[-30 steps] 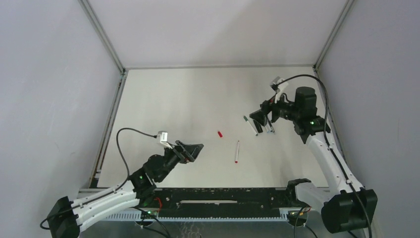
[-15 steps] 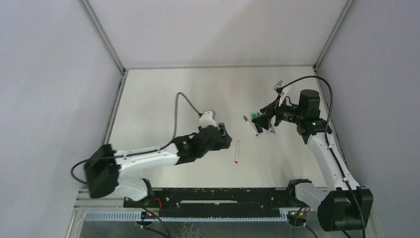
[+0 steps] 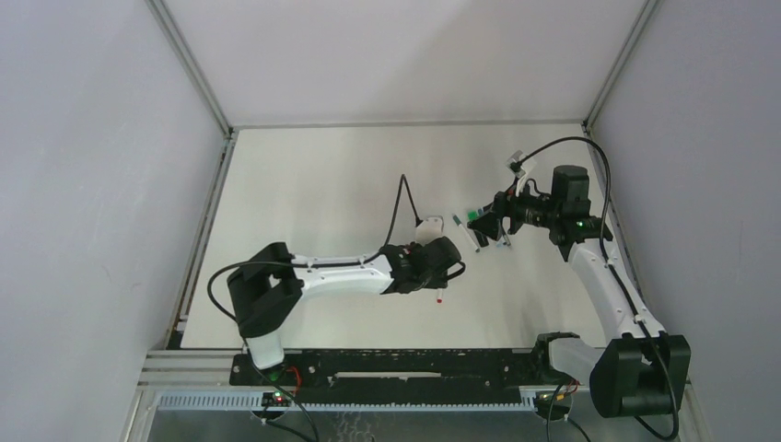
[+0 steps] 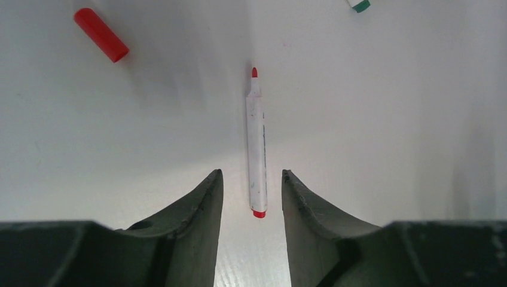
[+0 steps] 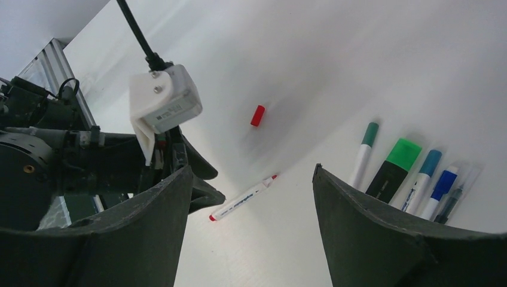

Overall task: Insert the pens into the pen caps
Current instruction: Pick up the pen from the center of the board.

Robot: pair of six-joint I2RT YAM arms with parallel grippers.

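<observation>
1. Where the table (image 3: pixel 304 184) meets the grey walls (image 3: pixel 92 184) at the top, left and right of the overhead view, its edges run straight. The widest open stretch of white top fills the upper left and centre of that frame.
2. The left arm (image 3: pixel 332 272) stretches across the lower middle of the frame. The right arm (image 3: pixel 608 285) climbs the right edge, close to that wall. The room between the two claws is a short gap right of centre.
3. The left claw (image 4: pixel 252 174) is closing, its jaws parted, and it grasps nothing.
4. The red pen (image 4: pixel 256 143) lies flat on the table. In the left wrist view its lower end sits between the two fingertips, with a slim gap on each side, and its red tip points to the top of the frame.
5. The red cap (image 4: pixel 101 34) lies apart in the upper left of that view, well clear of the fingers.
6. The right claw (image 5: pixel 252 169) is spread wide and empty.
7. In the right wrist view a row of pens (image 5: pixel 385 179) lies side by side just above the right finger. The red pen is at lower centre between the fingers, with the red cap above it.
</observation>
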